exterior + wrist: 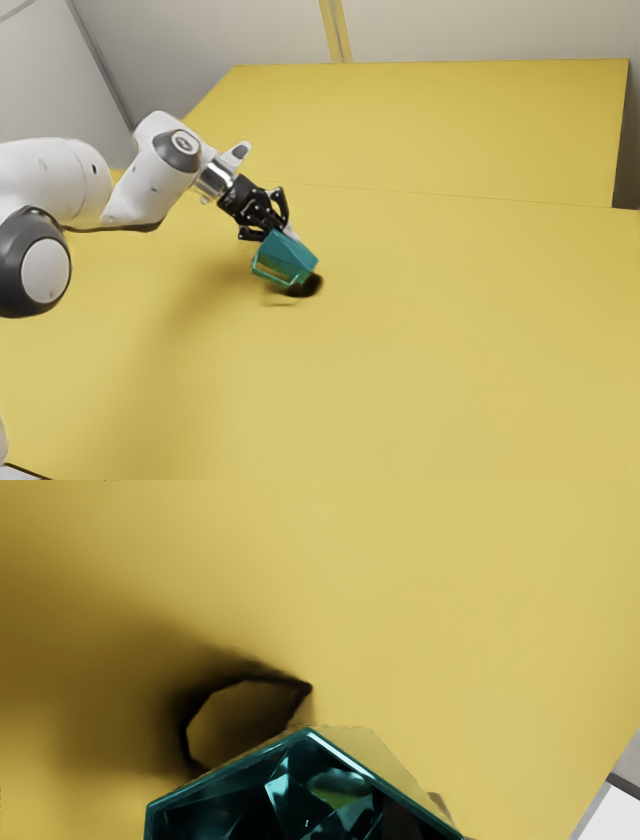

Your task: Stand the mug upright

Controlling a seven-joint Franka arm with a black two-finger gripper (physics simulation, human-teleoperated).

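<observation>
Side-on exterior and closer wrist views both look down on the table (450, 350).

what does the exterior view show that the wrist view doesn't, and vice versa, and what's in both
Exterior view: the white arm, the black gripper at the mug, the mug's handle and the pale wall.

Wrist view: the mug's angular rim and glossy, faceted inside, seen close.

Both: the teal mug, the yellow table and a dark shadow beside the mug.

No text or numbers can be read
</observation>
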